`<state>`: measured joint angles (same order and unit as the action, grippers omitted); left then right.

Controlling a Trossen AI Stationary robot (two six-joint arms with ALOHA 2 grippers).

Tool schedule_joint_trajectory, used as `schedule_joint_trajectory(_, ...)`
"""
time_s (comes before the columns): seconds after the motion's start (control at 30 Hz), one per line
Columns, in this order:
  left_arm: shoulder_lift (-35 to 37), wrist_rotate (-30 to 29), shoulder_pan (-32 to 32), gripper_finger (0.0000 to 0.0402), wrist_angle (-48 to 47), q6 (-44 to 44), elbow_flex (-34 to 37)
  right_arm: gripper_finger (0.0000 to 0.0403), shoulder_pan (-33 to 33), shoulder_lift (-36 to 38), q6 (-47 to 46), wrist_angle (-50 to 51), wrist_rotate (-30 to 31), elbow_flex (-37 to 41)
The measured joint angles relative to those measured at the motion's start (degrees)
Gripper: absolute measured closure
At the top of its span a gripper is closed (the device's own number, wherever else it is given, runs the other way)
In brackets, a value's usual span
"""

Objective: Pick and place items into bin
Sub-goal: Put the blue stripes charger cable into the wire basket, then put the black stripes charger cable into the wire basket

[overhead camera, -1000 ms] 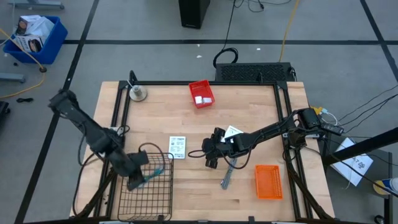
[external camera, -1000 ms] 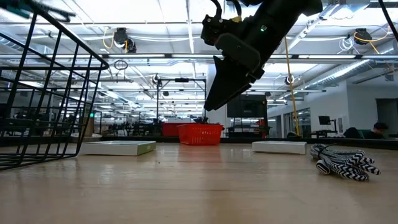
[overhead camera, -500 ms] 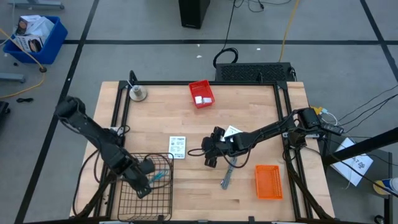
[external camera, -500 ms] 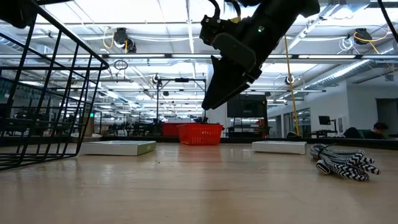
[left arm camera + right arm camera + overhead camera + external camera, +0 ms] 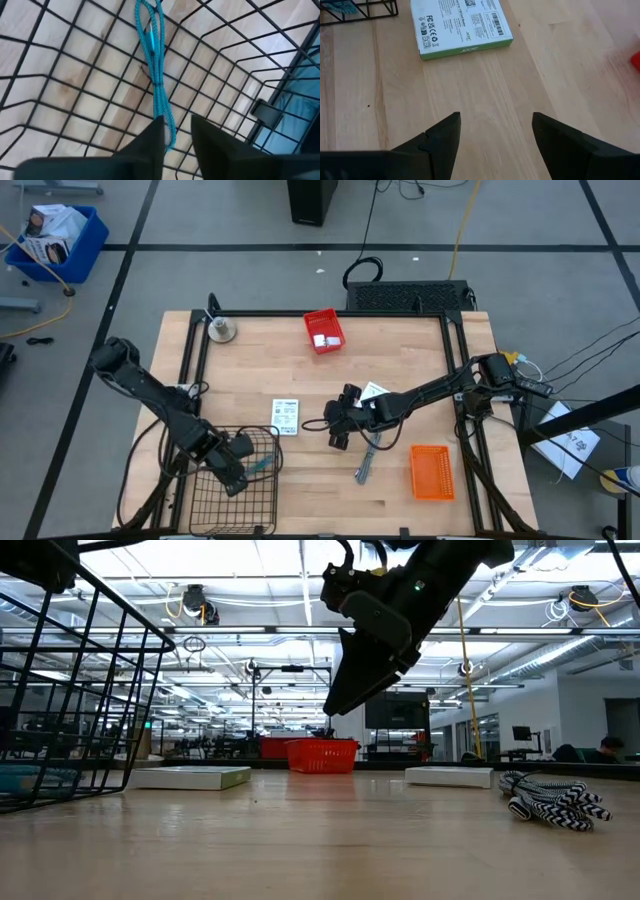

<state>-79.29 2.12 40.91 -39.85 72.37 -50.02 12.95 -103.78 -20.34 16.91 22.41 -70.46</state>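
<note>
We see left gripper (image 5: pixel 232 471) inside bin (image 5: pixel 262 505); wrist view alone shows teal cord (image 5: pixel 154 60) below parted, empty fingers. Right gripper (image 5: pixel 338 434) part open above bare wood beside packet (image 5: pixel 461 25).

The table (image 5: pixel 320 490) was pale wood with a light grain. The wire basket (image 5: pixel 235 490) was black, and the cord (image 5: pixel 156 75) lying in it was bright teal with a twisted weave. The flat packet (image 5: pixel 461 25) was white with small black print and a green edge. Both arms were dark, the left gripper (image 5: pixel 175 135) and the right gripper (image 5: pixel 495 135) black. One small bin (image 5: pixel 323 332) was red with white blocks (image 5: pixel 322 338) inside; the other bin (image 5: pixel 433 472) was orange. A bundled cable (image 5: pixel 555 802) was striped black and white. The disc (image 5: pixel 222 331) was silver.
</note>
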Motion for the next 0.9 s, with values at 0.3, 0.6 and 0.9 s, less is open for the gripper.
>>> schedule_joint_trajectory(0.3,0.68,-0.25,0.24,0.0249,0.18,-6.90,0.00,0.0165,0.25,1.22,1.35,4.63,-0.18,0.04)
schedule_joint_trajectory(0.6,6.78,-2.95,0.48,0.0248,1.94,-10.86,0.00,0.0165,0.30,10.52,-2.69,15.08,-9.16,0.02)
schedule_joint_trajectory(0.9,16.75,-19.27,0.48,0.0247,19.22,-25.04,0.00,0.0165,6.58,11.57,5.25,19.68,-15.16,0.00)
